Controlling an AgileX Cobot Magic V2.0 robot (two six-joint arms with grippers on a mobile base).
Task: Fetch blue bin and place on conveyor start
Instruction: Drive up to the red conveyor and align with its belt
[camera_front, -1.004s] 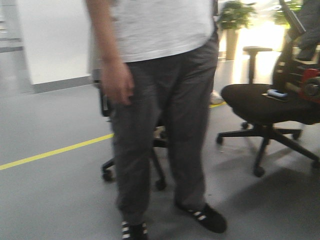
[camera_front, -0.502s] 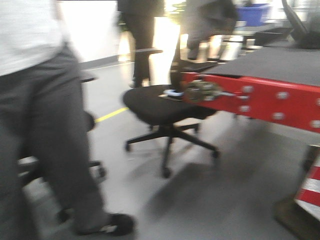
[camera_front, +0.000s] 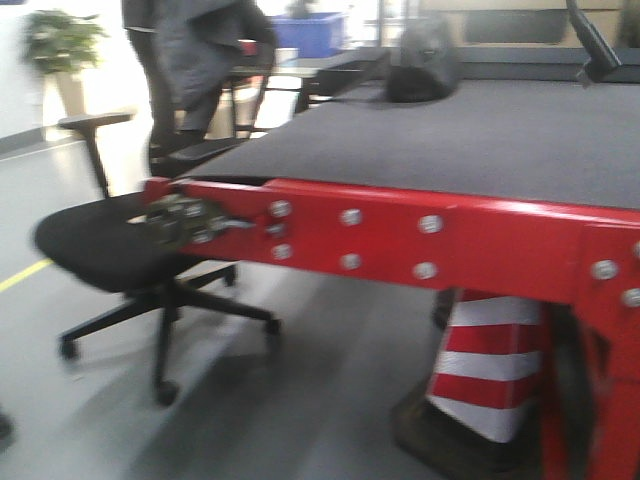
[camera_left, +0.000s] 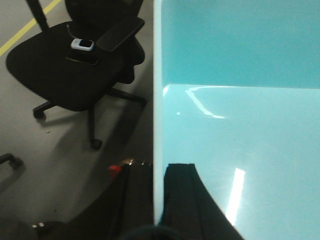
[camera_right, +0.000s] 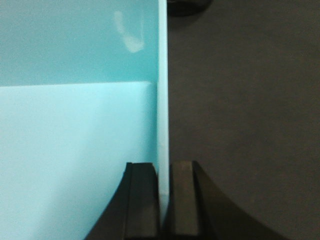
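Grip: left pincer (camera_left: 158, 169), right pincer (camera_right: 163, 166) on blue bin (camera_left: 240, 145)

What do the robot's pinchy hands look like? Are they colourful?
No, both are plain matte black. The left gripper has two flat-tipped fingers with straight inner faces and outer edges that curve wider toward the base. The right gripper looks the same, with two squared black fingers. No markings show, and the arms themselves are out of view.
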